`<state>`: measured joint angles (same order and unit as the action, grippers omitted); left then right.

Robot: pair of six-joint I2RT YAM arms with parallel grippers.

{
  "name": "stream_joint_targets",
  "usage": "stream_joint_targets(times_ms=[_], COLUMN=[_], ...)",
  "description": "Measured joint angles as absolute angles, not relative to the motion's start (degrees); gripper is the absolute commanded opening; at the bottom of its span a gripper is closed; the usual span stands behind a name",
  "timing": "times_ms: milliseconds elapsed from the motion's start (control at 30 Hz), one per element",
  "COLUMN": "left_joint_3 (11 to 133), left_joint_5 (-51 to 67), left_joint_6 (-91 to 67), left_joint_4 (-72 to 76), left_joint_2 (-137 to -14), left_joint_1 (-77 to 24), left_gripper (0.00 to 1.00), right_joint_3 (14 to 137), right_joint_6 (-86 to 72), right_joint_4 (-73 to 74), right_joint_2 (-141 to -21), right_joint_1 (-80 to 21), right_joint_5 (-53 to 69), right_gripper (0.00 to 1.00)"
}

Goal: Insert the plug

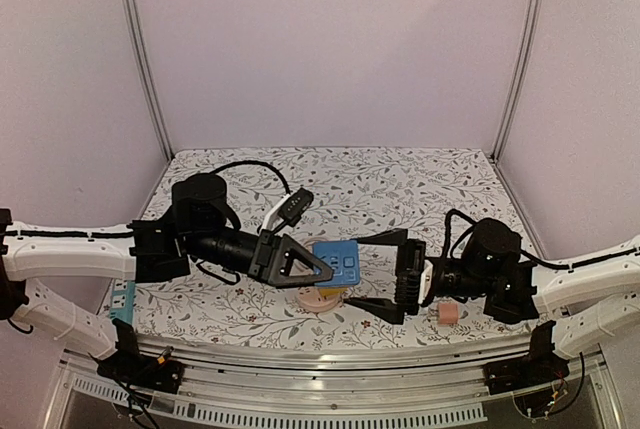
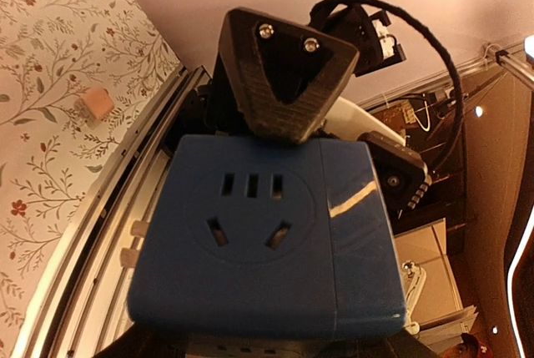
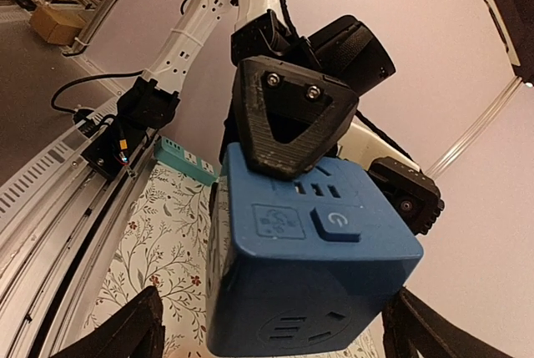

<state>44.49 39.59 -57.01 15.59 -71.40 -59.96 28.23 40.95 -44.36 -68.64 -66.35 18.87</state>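
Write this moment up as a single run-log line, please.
left end effector: shut on blue socket cube | right end effector: open, fingers either side of cube | visible sockets: empty | pink block: on table

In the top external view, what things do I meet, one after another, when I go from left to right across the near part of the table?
teal power strip → left gripper → blue socket cube → right gripper → small pink block
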Motion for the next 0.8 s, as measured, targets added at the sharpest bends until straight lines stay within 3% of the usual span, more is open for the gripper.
stream_joint_targets(times_ms=[167,533,667,800], left_joint_3=[44.5,44.1,44.1,44.1], left_joint_5=[40.5,40.8,40.8,40.9], left_joint_6=[-57.0,-54.2,-54.1,-53.8], left_joint_4=[15.7,15.0,14.5,13.8], left_joint_2=[-71.4,-71.1,-70.7,-70.4], left_joint_1=[-60.0,-59.2,-59.0,-58.8], left_gripper=[0.00,0.00,0.00,0.00], right_joint_3=[30.3,32.0,32.7,33.4], right_joint_6=[39.2,34.8,34.7,34.6], right_joint_4=[-43.2,-41.4,-41.0,-40.3], right_joint_2=[-69.1,-70.9,-71.4,-71.8], right_joint_1=[-66.1,-64.9,-64.8,-64.7], right_joint_5=[20.3,21.3,21.7,22.0], right_gripper=[0.65,0.44,0.47,0.70])
